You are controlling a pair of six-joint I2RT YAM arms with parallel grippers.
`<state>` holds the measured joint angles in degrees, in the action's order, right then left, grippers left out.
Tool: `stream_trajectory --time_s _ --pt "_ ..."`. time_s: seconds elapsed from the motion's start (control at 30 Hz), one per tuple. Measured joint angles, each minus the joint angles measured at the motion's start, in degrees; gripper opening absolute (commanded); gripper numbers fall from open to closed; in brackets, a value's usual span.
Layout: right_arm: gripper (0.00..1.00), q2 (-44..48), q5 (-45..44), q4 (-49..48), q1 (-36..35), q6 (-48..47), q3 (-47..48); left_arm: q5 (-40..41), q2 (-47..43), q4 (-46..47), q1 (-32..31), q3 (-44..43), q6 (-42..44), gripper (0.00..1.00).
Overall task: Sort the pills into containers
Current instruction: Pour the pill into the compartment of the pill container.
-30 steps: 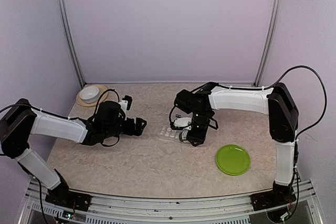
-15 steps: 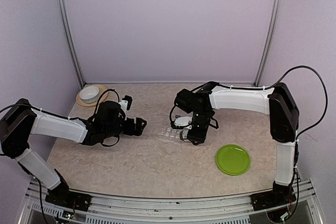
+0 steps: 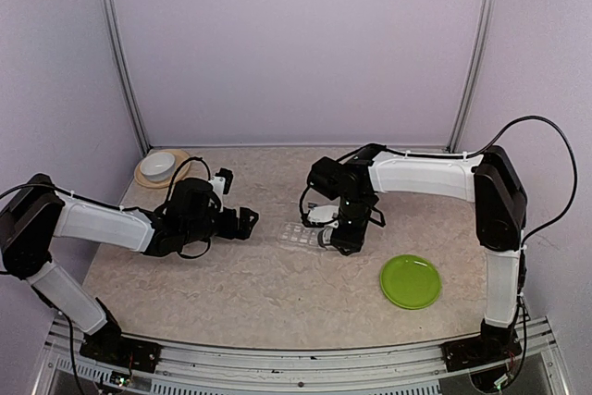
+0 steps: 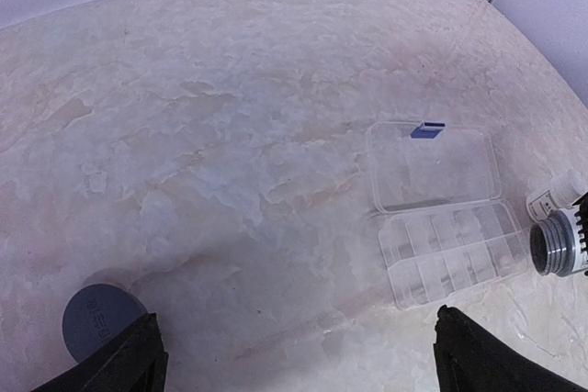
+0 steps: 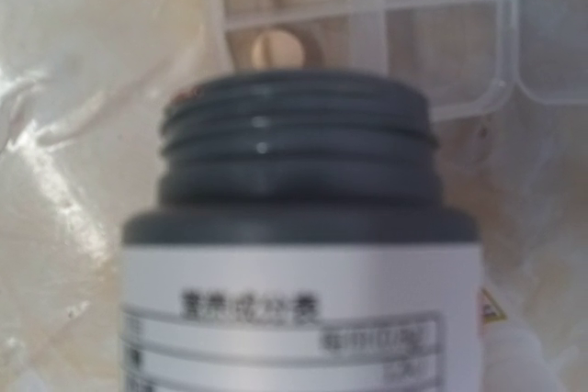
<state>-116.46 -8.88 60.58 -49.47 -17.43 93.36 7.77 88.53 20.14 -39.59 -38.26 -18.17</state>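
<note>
The clear compartment box (image 4: 455, 254) lies open on the table, its lid (image 4: 432, 167) with a small blue mark (image 4: 427, 129) flat behind it. My right gripper (image 3: 331, 236) is shut on an uncapped bottle (image 5: 299, 162) with a dark threaded neck and a white label, tipped with its mouth (image 4: 554, 247) at the box's right end. One pale round pill (image 5: 276, 48) lies in a compartment just beyond the mouth. My left gripper (image 4: 303, 374) hangs open over bare table left of the box (image 3: 298, 233), holding nothing.
A grey cap (image 4: 101, 319) lies on the table by my left finger. A small white bottle (image 4: 556, 197) stands just behind the tipped one. A green plate (image 3: 411, 281) sits front right. A white bowl (image 3: 159, 166) rests on a round mat at the back left.
</note>
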Motion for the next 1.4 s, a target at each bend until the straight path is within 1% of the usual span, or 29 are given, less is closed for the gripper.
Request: stream_trajectory --time_s 0.87,1.4 --pt "0.0 0.0 -0.42 0.07 0.11 -0.98 -0.63 -0.02 0.15 0.0 0.0 0.0 -0.02 0.99" --pt "0.0 1.16 -1.7 -1.7 0.11 -2.56 -0.61 0.0 0.57 0.0 0.0 0.0 -0.02 0.99"
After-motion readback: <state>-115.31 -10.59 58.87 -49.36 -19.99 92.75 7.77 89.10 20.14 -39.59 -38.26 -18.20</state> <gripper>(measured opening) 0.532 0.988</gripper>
